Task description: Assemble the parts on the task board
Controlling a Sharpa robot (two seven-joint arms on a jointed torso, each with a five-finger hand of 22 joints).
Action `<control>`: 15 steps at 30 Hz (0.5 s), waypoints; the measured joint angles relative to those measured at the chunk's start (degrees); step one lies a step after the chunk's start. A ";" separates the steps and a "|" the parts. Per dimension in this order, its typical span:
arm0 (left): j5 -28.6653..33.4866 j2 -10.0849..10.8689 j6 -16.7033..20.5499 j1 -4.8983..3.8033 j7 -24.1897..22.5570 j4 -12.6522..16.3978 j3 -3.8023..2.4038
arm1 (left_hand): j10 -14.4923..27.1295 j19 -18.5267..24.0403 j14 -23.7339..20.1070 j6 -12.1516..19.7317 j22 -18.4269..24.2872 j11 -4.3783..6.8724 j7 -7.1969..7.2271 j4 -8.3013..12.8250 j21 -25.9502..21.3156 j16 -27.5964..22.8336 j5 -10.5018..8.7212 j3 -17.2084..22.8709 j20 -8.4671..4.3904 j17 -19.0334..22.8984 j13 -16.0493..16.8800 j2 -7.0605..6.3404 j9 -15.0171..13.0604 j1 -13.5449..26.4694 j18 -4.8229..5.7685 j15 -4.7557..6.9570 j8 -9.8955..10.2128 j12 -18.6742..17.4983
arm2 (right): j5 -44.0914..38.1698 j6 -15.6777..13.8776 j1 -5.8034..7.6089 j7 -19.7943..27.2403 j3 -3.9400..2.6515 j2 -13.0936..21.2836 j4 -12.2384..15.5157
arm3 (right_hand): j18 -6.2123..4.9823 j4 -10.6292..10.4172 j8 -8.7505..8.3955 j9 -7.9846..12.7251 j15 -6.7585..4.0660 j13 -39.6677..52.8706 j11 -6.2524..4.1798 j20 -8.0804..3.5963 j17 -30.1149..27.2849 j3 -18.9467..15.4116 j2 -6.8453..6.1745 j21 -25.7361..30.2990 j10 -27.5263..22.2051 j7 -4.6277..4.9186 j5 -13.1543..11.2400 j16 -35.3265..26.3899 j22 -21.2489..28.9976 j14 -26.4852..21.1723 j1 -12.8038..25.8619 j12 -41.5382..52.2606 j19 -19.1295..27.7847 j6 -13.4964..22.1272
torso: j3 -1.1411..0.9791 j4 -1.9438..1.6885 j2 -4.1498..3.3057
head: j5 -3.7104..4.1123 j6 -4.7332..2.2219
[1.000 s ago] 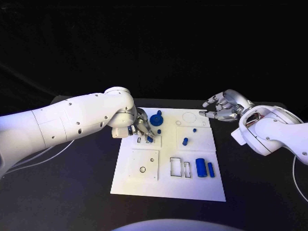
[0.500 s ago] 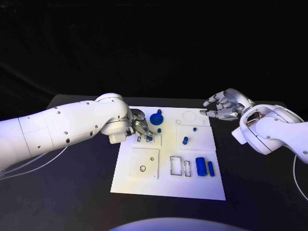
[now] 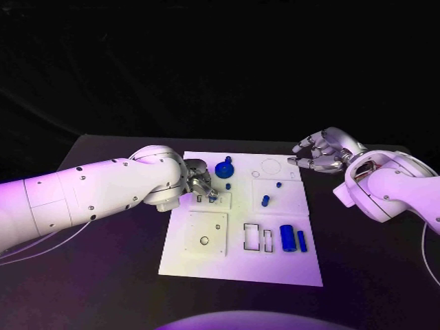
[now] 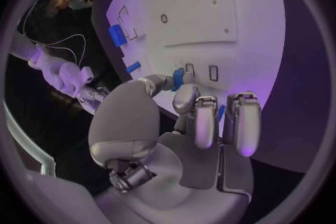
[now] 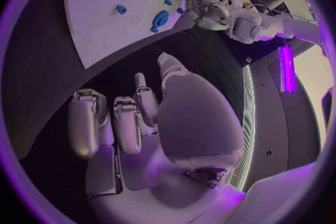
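Black table (image 3: 101, 275), black backdrop (image 3: 220, 62) behind, purple light strip (image 5: 285, 70)

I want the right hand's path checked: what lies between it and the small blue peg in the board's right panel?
In the head view, only bare white task board and its far right edge separate the right hand from the small blue peg.

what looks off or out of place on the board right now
Nothing stands out. The task board lies flat and looks undamaged, and the blue parts sit on it, none spilled onto the table. The left hand works at a small blue part on the board; the right hand hovers beside the board's far corner, holding nothing.
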State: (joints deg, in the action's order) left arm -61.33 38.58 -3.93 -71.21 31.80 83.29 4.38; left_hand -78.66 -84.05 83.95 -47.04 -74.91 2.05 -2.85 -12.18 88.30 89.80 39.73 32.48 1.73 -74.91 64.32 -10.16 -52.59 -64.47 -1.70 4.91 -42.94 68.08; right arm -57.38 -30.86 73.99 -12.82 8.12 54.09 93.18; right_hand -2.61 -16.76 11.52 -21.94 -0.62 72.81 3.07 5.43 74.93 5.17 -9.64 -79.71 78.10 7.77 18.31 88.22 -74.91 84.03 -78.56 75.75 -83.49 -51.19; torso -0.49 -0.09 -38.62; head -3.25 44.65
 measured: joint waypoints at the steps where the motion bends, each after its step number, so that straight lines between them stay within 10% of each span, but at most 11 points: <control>1: -0.38 0.00 0.19 0.06 -0.07 -0.03 0.00 | 0.00 0.00 0.00 0.00 0.00 0.00 0.00 0.00 0.00 0.00 0.00 0.00 0.00 0.00 0.07 -0.04 0.00 0.04 0.00 0.00 0.00 0.21 | 0.00 0.00 -0.01 0.00 0.00 0.00 0.00 | 0.00 0.00 0.00 0.00 0.00 0.00 0.00 0.00 0.00 0.00 0.00 0.00 0.00 0.00 0.00 0.00 0.00 0.00 0.00 0.00 0.00 0.00 | 0.00 0.03 -0.02 | -0.02 -0.01; 15: -3.00 -0.25 0.35 0.33 0.45 -0.90 -0.02 | -0.20 0.00 0.00 -0.12 0.00 0.19 -0.08 0.00 0.00 0.00 0.00 0.00 0.00 0.00 0.22 -0.26 0.05 0.27 0.00 0.00 0.01 0.21 | 0.00 -0.01 -0.05 0.04 0.00 0.02 0.03 | -0.01 0.00 0.00 -0.05 0.00 -0.17 0.00 -0.21 -0.01 0.00 -0.01 0.29 0.00 0.00 0.22 0.00 0.01 0.00 -0.01 0.00 0.21 0.00 | -0.07 0.10 -0.13 | -0.08 0.14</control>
State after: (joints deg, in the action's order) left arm -64.33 38.32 -3.58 -70.89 32.26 82.39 4.37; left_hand -78.85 -84.05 83.95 -47.16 -74.91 2.24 -2.93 -12.18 88.29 89.80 39.73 32.49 1.73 -74.91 64.54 -10.43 -52.54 -64.20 -1.70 4.91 -42.93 68.29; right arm -57.38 -30.87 73.93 -12.79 8.12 54.11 93.21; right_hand -2.61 -16.76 11.52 -21.98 -0.62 72.64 3.08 5.22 74.92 5.17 -9.64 -79.42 78.10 7.77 18.53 88.22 -74.91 84.03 -78.57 75.75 -83.28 -51.19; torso -0.56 0.01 -38.75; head -3.33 44.79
